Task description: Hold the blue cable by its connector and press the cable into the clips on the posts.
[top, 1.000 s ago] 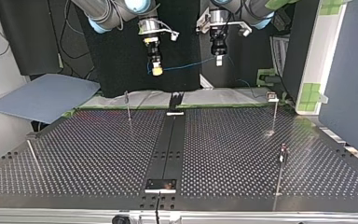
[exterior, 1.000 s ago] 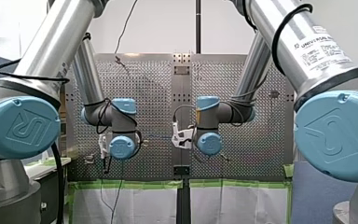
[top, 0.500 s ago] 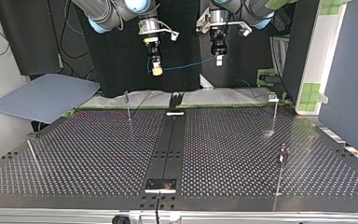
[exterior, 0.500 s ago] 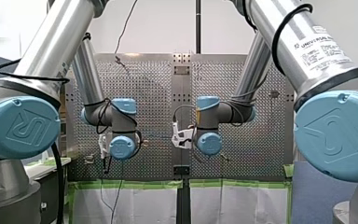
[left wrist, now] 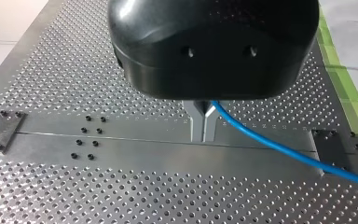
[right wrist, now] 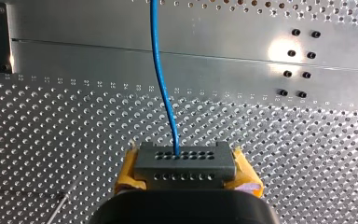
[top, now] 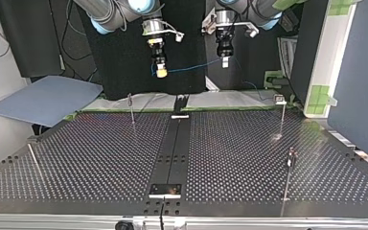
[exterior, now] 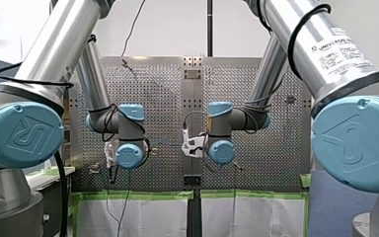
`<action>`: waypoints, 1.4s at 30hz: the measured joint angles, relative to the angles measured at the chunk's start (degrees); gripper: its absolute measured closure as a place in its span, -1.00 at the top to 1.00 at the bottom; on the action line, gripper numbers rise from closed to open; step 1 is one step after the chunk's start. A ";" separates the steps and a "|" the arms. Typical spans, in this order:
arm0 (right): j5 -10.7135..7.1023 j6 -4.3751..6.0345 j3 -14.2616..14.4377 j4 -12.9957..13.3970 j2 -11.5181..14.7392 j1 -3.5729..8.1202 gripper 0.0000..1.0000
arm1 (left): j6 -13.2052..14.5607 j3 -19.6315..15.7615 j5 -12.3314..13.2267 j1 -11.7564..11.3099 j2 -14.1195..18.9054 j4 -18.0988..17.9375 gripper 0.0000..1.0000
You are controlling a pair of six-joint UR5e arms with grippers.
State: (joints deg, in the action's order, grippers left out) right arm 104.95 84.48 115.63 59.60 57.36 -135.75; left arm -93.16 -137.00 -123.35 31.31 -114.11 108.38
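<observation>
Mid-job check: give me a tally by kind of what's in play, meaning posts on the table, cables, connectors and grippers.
Posts: 4
Blue cable: 1
Connector: 1
Grippers: 2, my left gripper and my right gripper
Total: 8

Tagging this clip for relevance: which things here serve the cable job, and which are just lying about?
Job in hand:
blue cable
grey connector, gripped in my right tool
my left tool, shut on the cable
posts

Lying about:
blue sheet at the top view's left
green tape
</observation>
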 joint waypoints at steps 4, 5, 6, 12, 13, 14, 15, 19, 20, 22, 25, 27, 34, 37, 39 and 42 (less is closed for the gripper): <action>0.00 0.00 0.00 0.00 0.00 0.00 -1.00 | 0.00 0.00 0.00 0.00 0.00 0.00 -1.00; 0.00 0.00 0.00 0.00 0.00 0.00 -1.00 | 0.00 0.00 0.00 0.00 0.00 0.00 -1.00; 0.00 0.00 0.00 0.00 0.00 0.00 -1.00 | 0.00 0.00 0.00 0.00 0.00 0.00 -1.00; -0.15 -0.04 -0.01 -0.37 -0.49 -0.46 -1.00 | -0.07 0.00 -0.07 0.00 0.07 0.07 -1.00; -0.19 -0.05 -0.01 -0.46 -0.82 -0.60 -1.00 | -0.08 0.00 -0.08 0.00 0.07 0.07 -1.00; -0.21 -0.06 -0.01 -0.54 -1.22 -0.71 -1.00 | -0.08 0.00 -0.08 0.00 0.07 0.08 -1.00; -0.23 -0.07 -0.01 -0.60 -1.81 -0.81 -1.00 | -0.08 0.00 -0.08 0.00 0.07 0.08 -1.00; -0.26 -0.08 0.00 -0.68 -3.53 -0.94 -1.00 | -0.09 0.00 -0.09 0.00 0.08 0.09 -1.00; -0.26 -0.08 0.00 -0.69 -3.71 -0.94 -1.00 | -0.09 0.00 -0.09 0.00 0.09 0.09 -1.00; -0.26 -0.09 0.00 -0.69 -3.97 -0.95 -1.00 | -0.09 0.00 -0.09 0.00 0.09 0.09 -1.00; -0.26 -0.09 0.00 -0.70 -4.09 -0.96 -1.00 | -0.09 0.00 -0.09 0.00 0.09 0.09 -1.00; -0.26 -0.09 0.00 -0.70 -4.11 -0.96 -1.00 | -0.09 0.00 -0.09 0.00 0.09 0.09 -1.00; -0.26 -0.09 0.00 -0.70 -4.13 -0.97 -1.00 | 0.12 -0.18 0.19 0.00 -0.20 0.37 -1.00; -0.26 -0.09 0.00 -0.70 -4.13 -0.97 -1.00 | 0.40 -0.36 1.40 0.00 -1.47 1.66 -1.00; -0.26 -0.09 0.00 -0.71 -4.13 -0.97 -1.00 | 0.47 -0.41 2.04 0.00 -2.70 2.86 -1.00; -0.26 -0.09 0.00 -0.70 -4.13 -0.96 -1.00 | 0.51 -0.42 2.41 0.00 -4.61 3.97 -1.00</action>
State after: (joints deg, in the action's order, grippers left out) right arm 104.68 84.39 115.63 58.90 53.23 -136.71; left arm -92.65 -137.42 -120.94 31.31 -118.72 112.35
